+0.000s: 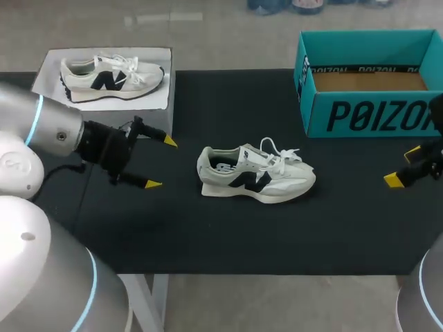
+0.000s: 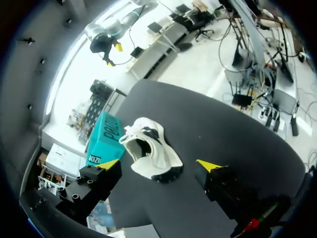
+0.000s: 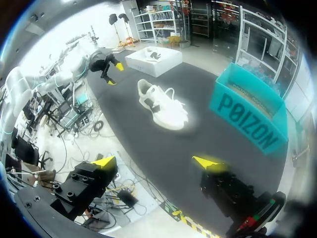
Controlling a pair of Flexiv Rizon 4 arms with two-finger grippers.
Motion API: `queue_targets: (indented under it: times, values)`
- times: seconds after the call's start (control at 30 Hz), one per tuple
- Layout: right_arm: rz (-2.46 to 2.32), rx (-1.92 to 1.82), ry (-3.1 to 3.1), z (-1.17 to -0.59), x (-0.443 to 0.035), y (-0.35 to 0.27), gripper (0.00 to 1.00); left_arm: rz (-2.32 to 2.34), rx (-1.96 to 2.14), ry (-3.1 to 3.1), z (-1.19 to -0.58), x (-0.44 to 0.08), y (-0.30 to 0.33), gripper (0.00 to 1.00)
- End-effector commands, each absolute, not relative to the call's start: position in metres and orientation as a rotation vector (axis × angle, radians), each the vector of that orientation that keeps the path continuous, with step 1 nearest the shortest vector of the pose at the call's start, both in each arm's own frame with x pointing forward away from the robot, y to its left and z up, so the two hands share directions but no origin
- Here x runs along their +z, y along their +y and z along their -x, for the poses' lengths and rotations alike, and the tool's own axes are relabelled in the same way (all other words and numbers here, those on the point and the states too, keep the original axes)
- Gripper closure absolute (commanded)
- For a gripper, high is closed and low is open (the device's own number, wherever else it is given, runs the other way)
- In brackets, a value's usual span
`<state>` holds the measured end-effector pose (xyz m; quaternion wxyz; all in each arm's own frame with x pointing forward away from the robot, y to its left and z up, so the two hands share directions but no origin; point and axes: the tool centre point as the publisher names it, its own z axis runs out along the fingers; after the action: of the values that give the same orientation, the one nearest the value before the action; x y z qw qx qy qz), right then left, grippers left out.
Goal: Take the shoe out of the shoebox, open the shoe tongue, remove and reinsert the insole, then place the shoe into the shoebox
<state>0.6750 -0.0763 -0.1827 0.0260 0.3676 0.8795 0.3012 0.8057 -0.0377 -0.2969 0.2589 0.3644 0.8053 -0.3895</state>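
Hovering left end effector [image 1: 160, 163]: fingers spread wide, empty, facing the shoe's heel, near it but apart.
Right end effector [image 1: 403, 166]: also wide open, empty, off the toe end.
Shoe [image 1: 256, 173]: upright on the surface [image 1: 208, 235] between them, already unboxed, so you can likely reach the tongue.
Shoebox [image 1: 374, 114]: open at far right, ready for the return.

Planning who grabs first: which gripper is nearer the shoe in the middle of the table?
Left. The left gripper is open just off the heel of the shoe; the right gripper sits farther out, beyond the toe.
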Motion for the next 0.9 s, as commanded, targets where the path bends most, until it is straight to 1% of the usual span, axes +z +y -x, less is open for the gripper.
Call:
queue_targets:
  times: [0.03,0.8,0.9]
  values:
    - [-1.137,0.931,2.708,-0.6699,-0.1836,-0.0766,0.00,-0.906,-1.079,2.091,-0.8032,-0.3001,-0.0378,0.00]
    - [-1.137,0.931,2.708,-0.6699,-0.1836,-0.0766,0.00,-0.906,-1.079,2.091,-0.8032,-0.3001,-0.0378,0.00]
    - [-1.137,0.931,2.708,-0.6699,-0.1836,-0.0766,0.00,-0.799,-1.182,2.145,-0.8105,-0.3069,-0.0363,0.00]
